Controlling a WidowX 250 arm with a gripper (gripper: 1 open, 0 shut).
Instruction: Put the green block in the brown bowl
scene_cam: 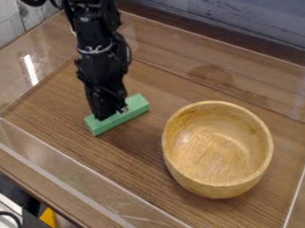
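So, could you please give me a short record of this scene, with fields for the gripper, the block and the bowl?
gripper: shut, pointing down, fingertips at the green block
green block: flat on the table, left of the bowl, not lifted
brown bowl: upright, nothing in it, apart from the block
task: block not yet in the bowl

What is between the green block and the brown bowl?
Nothing but bare wooden table lies between the green block and the brown bowl, seen in the camera view.
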